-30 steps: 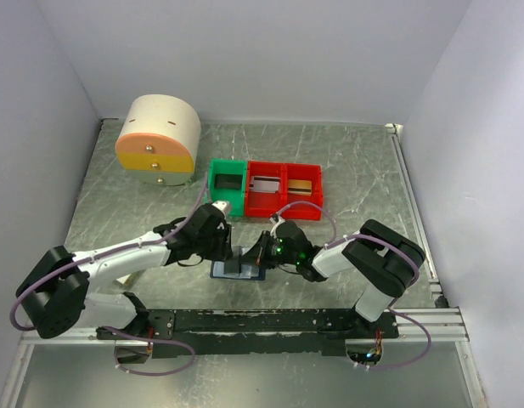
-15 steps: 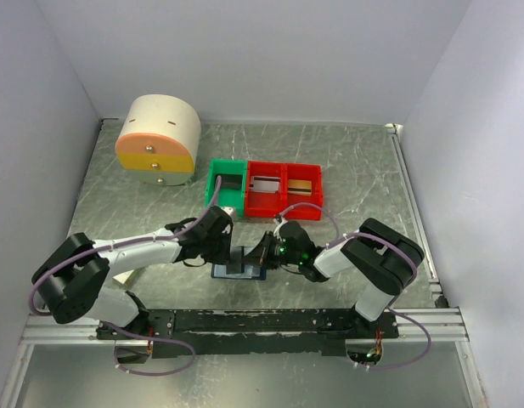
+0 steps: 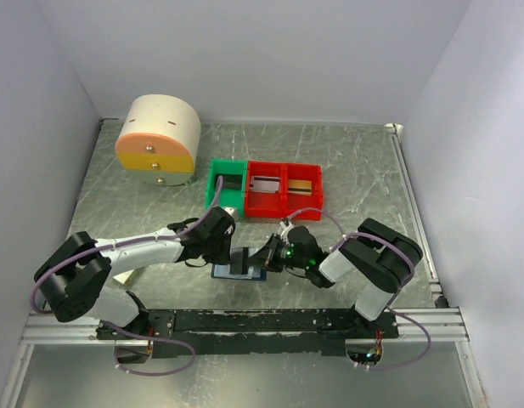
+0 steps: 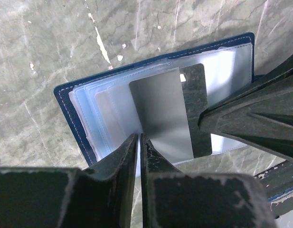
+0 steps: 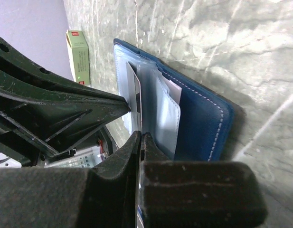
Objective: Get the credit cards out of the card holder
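The navy card holder [image 3: 239,270] lies open on the table between both arms, its clear sleeves [image 4: 108,109] fanned out. A grey credit card [image 4: 160,114] sticks halfway out of a sleeve, with a dark card [image 4: 197,107] behind it. My left gripper [image 4: 138,137] has its jaws nearly together on the grey card's lower corner. My right gripper [image 5: 140,135] is shut at the edge of the grey card; the lifted card [image 5: 134,95] stands edge-on beside it. From above, the left gripper [image 3: 230,249] and right gripper [image 3: 263,257] meet over the holder.
A green bin [image 3: 226,183] and two joined red bins [image 3: 284,204] stand behind the holder; the red ones hold a pale card [image 3: 263,184] and a gold-tan card [image 3: 300,185]. A cream drawer unit [image 3: 157,136] sits far left. A pale box with a red label [image 5: 79,57] lies close by.
My left gripper has closed its jaws down onto the grey card's corner, and its elbow has swung. The right gripper stayed shut and shifted slightly right.
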### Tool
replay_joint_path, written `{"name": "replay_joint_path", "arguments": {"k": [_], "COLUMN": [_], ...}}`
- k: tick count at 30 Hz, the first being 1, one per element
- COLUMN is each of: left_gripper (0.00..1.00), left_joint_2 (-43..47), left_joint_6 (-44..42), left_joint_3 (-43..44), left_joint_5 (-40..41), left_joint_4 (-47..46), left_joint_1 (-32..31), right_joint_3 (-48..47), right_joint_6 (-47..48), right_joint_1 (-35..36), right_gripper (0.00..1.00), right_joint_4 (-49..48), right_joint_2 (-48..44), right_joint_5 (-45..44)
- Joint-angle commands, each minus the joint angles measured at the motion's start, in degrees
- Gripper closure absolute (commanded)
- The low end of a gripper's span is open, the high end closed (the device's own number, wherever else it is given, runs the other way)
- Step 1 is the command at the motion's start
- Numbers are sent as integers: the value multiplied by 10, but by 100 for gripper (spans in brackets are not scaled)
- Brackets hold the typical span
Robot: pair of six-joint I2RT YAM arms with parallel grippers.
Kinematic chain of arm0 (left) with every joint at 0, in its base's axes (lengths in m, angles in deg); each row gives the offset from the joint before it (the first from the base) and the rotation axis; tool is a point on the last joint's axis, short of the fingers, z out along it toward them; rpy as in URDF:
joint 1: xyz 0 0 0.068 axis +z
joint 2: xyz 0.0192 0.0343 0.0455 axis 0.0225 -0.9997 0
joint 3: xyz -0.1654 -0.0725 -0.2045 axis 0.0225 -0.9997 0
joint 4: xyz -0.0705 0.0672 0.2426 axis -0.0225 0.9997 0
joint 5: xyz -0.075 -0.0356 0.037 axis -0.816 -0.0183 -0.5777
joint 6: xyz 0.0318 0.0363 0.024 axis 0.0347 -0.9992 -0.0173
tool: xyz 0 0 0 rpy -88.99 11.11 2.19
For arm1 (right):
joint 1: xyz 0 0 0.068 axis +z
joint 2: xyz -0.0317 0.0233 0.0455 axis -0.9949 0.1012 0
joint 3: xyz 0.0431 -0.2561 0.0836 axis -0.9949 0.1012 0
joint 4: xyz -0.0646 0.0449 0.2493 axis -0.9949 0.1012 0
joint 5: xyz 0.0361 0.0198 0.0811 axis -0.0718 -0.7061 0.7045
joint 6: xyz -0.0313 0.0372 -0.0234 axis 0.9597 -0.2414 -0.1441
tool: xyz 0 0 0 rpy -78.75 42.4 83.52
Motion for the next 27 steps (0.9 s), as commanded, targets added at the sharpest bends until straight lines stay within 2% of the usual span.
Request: {"name": "replay_joint_path", "arguments": {"k": [1,9,12,16,19,22,23,27], "left_gripper": [81,81,81,82,82,83,83,84], "left_joint_2": [-13,-11,-7,-15,-22,-26,-25,-22], "left_joint_6": [6,2,-3,-3,-1,1,2,8], "left_joint_3": [-18,-12,-9,0,4,3,1,-3], "left_joint_5": [20,15,3,1,11,16,16,24], "left_joint_4": [32,27,15,14,23,27,26,29], "left_joint_1": [-7,-10,-12,-17,-21,-23,-23,-24], "right_joint_3": [13,-13,-19,-19,-29,-46,-50,-30], "right_joint_6": [-2,45,41,20,18,28,29,24], "right_joint_1": [-9,-10,-10,-9,-9,-9,-9,-10], "right_gripper": [100,100,99,93,87,86,86,97], "right_joint_4": [-21,95,77,14,9,26,28,18], "right_joint_2": [-8,-47,-32,-8,2,12,14,-6], "right_joint_5": [4,-7,8,25,22,24,26,9]}}
